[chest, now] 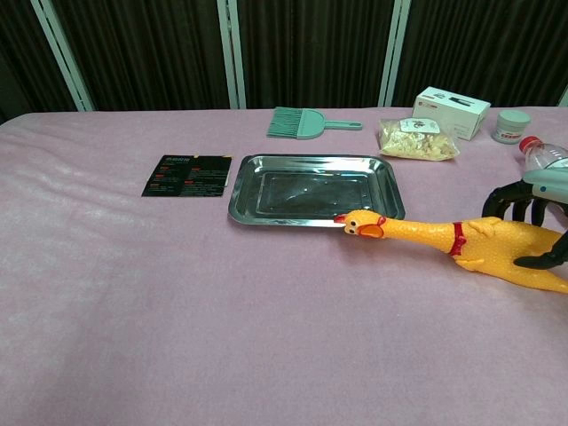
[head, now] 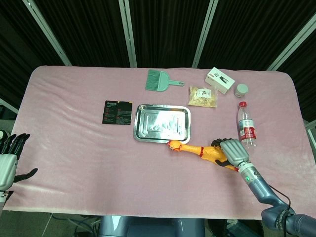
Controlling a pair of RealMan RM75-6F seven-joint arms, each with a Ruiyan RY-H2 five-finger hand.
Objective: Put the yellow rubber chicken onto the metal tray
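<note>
gripping: right hand (head: 232, 154) wraps the body end of the yellow rubber chicken (head: 200, 151), dark fingers (chest: 513, 201) curled over its far side and the thumb against its near side.
chicken pose: lies slanted on the pink table cloth (head: 74, 143), tail to the right under the hand, neck stretched left and slightly away.
chicken head: red beak right at the near right edge of the metal tray (head: 139, 123); chest view shows the head at the tray's rim, body on the near side outside it; cannot tell if the head touches.
tray: sits at mid table with nothing inside it.
left hand: left hand (head: 7, 160) at the near left edge of the table, fingers spread, holding nothing, well apart from the chicken.
water bottle: water bottle (head: 245, 125) lying just beyond the right hand, red cap pointing away.
far items: green dustpan brush (head: 160, 80), snack bag (head: 203, 96), white box (head: 219, 80), small jar (head: 241, 90) along the far side.
black card: black card (head: 117, 112) lies flat to the left of the tray.
</note>
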